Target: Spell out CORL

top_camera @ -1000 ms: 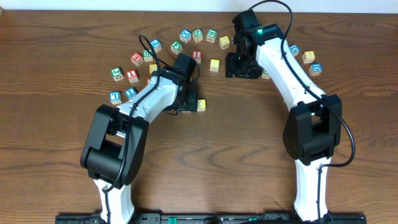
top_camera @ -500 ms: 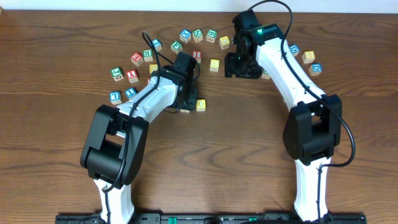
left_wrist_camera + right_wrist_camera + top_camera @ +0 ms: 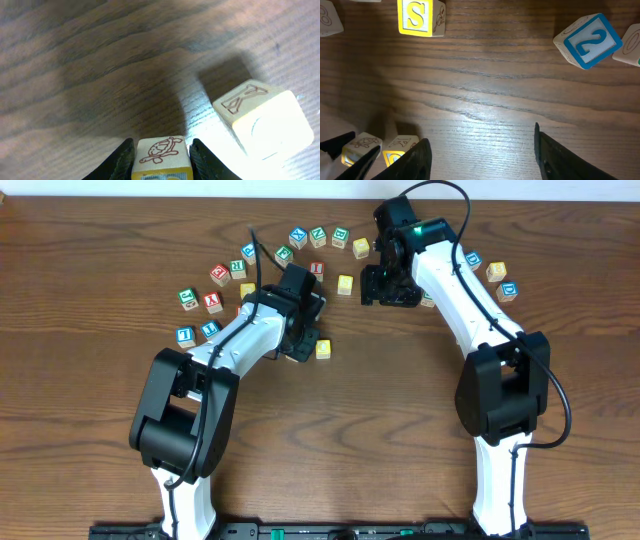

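Note:
My left gripper (image 3: pixel 300 340) is shut on a yellow-edged block with a red turtle drawing (image 3: pixel 161 159), low over the wood table. Just to its right lies a pale yellow block (image 3: pixel 323 348), which shows a line-engraved face in the left wrist view (image 3: pixel 260 122). My right gripper (image 3: pixel 390 288) is open and empty above bare wood (image 3: pixel 482 150). A yellow S block (image 3: pixel 420 17) and a blue 2 block (image 3: pixel 587 40) lie beyond it. Two more blocks (image 3: pixel 395 150) sit by its left finger.
Several letter blocks form an arc across the far table, from a green one (image 3: pixel 185 298) at the left, past a blue one (image 3: pixel 298 236), to blocks at the right (image 3: pixel 497 271). A yellow block (image 3: pixel 345 284) lies between the grippers.
My left gripper has shifted slightly and closed on the turtle block. The right arm and the loose blocks have not moved.

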